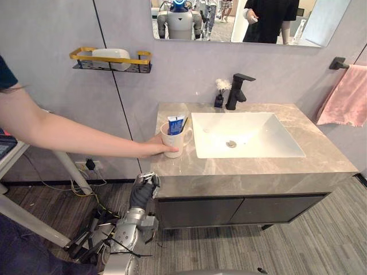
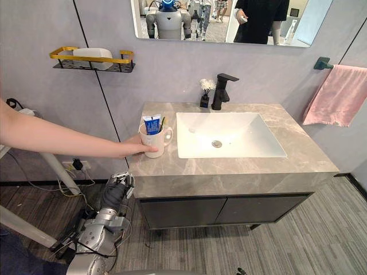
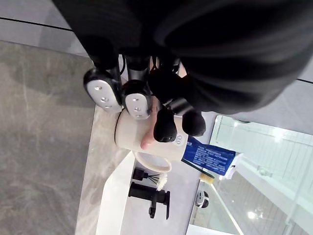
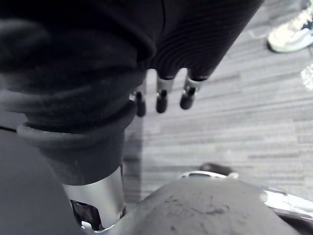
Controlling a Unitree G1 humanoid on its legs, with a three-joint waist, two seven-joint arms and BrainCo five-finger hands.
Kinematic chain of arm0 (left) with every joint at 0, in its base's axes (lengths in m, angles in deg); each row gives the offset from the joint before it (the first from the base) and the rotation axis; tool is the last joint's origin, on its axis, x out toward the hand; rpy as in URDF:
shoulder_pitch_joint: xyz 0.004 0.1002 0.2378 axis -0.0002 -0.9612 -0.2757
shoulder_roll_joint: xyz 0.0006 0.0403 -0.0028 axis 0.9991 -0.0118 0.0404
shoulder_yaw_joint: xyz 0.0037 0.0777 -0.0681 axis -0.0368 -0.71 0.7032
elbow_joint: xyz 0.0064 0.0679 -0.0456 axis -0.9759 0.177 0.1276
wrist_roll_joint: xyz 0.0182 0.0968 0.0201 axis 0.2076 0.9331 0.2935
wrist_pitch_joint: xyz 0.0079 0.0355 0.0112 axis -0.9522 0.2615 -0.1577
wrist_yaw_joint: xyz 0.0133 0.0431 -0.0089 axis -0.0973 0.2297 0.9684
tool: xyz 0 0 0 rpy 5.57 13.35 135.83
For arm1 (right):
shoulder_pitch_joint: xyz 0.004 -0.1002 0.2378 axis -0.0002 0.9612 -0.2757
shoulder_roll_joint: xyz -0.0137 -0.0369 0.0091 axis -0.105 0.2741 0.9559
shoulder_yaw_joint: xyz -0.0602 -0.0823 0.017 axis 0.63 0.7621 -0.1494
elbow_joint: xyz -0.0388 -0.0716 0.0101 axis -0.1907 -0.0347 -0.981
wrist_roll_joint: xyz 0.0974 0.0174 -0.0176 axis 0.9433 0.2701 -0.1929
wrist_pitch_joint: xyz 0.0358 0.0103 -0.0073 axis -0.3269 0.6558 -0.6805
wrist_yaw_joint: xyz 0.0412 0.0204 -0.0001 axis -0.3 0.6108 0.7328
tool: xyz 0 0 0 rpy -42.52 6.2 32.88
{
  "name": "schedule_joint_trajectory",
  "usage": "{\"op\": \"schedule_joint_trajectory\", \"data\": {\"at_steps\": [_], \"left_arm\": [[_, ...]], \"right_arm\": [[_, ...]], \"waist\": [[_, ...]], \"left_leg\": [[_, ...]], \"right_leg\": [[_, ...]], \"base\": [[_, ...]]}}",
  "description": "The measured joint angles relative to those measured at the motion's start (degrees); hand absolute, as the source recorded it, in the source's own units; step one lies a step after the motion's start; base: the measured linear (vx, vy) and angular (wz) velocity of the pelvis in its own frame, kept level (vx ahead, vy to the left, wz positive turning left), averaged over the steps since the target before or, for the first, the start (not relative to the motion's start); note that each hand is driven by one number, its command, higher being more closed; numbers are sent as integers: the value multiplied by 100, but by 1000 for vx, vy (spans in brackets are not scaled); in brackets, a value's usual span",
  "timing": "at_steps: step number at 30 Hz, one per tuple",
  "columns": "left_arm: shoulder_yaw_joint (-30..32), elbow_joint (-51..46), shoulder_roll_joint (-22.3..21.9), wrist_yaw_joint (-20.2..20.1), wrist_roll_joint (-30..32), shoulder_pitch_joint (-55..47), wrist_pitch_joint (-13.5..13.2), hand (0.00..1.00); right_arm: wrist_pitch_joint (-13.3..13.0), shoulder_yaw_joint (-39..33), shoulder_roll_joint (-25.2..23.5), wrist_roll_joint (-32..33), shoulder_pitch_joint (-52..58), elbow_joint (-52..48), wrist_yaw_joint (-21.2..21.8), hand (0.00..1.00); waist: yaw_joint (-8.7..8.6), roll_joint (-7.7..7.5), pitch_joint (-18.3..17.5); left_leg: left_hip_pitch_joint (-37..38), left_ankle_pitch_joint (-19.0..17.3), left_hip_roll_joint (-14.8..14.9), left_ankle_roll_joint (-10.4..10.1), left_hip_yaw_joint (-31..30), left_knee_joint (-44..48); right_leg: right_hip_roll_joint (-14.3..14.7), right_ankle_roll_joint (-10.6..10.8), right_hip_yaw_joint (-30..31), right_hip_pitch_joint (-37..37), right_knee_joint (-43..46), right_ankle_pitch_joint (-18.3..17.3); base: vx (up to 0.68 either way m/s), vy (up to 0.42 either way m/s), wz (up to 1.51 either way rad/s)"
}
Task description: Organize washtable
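Note:
A white mug [image 1: 174, 141] holding a blue toothpaste tube [image 1: 175, 124] and a toothbrush stands on the marble washtable [image 1: 189, 166], left of the white sink [image 1: 269, 146]. A person's hand [image 1: 156, 147] reaches in from the left and touches the mug. My left hand [image 1: 143, 192] is held level in front of the countertop's front left corner with nearly closed fingers [image 3: 137, 100], holding nothing; past them its wrist view shows the mug [image 3: 132, 139] and tube [image 3: 210, 157]. My right hand [image 4: 161, 95] points straight fingers down at the floor, empty.
A black faucet [image 1: 238, 90] and a small dark bottle with white flowers [image 1: 219, 95] stand behind the sink. A gold-railed wall shelf [image 1: 112, 60] hangs at the left, a pink towel [image 1: 350, 97] at the right. A person's shoe [image 4: 291, 34] is on the floor.

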Motion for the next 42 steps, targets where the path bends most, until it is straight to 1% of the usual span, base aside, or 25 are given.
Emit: {"op": "schedule_joint_trajectory", "data": {"at_steps": [5,13,16,18,20,23,24,26,27,28,29,32,36,42], "left_arm": [[3,118,0,-1,21,0,20,100],[-16,118,23,-6,289,8,22,100],[-62,422,257,14,662,628,34,100],[-58,695,399,50,768,1145,39,100],[-31,857,438,134,866,1439,48,100],[53,1215,546,268,1006,1913,87,100],[70,1315,598,292,1023,2022,113,100],[79,1435,635,340,1076,2061,123,100],[67,1508,626,350,1078,2119,128,100],[62,1755,641,388,1081,2415,192,100],[65,1769,663,396,1085,2518,217,100],[58,1894,705,398,1117,2601,218,100],[66,2144,706,422,1051,2683,231,100],[186,2329,706,516,987,2913,221,100]], "right_arm": [[0,4,-10,-1,-1,0,8,0],[0,53,55,-6,-10,-4,29,0],[1,108,150,-14,-15,-14,52,0],[11,126,159,-22,-39,-19,64,0],[11,142,167,-22,-46,-27,84,0],[8,142,165,-23,-55,-115,144,0],[12,141,166,-25,-55,-156,150,0],[19,131,166,-34,-45,-216,157,0],[27,125,163,-44,-37,-225,157,0],[64,124,145,-64,-42,-234,154,0],[64,124,133,-65,-47,-246,153,0],[71,124,115,-70,-58,-305,153,0],[93,127,110,-117,-37,-441,155,0],[91,163,84,-120,-35,-526,155,0]], "waist": [[4,5,-4],[-18,82,-44],[-22,133,-37],[-65,151,-26],[-107,153,-25],[-219,128,-26],[-291,112,-36],[-342,116,-30],[-340,114,-28],[-334,73,16],[-332,51,59],[-332,22,114],[-343,21,137],[-351,-38,206]], "left_leg": [[36,-2,29,1,67,-4],[61,-4,34,3,84,-8],[71,-6,42,1,87,3],[71,-23,54,-26,131,3],[50,-27,63,-32,209,-2],[-95,-26,66,-34,270,-4],[-128,-26,67,-34,320,-12],[-127,-31,58,-25,387,-17],[-129,-35,54,-16,396,-18],[-145,-49,56,-6,403,-16],[-146,-68,55,-14,409,-14],[-158,-128,54,-11,450,10],[-276,-256,111,-16,560,205],[-369,-291,128,-17,580,317]], "right_leg": [[54,-1,85,-1,-14,1],[56,-2,120,6,-18,3],[56,-11,143,4,-17,8],[60,-7,194,-13,-45,15],[67,-18,259,-74,-50,8],[80,-24,311,-247,-63,41],[88,-24,369,-310,-65,52],[101,23,438,-325,-132,105],[100,14,444,-318,-155,127],[110,-14,444,-317,-175,156],[119,-14,446,-318,-181,156],[142,-14,477,-322,-214,156],[152,-15,590,-419,-179,157],[160,-35,617,-506,-143,171]], "base": [[19,-12,-7],[-13,-2,-3],[-66,-1,-3],[-63,4,-10],[-45,5,-16],[-25,1,-14],[4,4,-21],[51,7,-21],[111,8,-10],[100,5,-3],[101,3,-3],[44,1,-6],[5,2,-15],[-33,0,-3]]}}
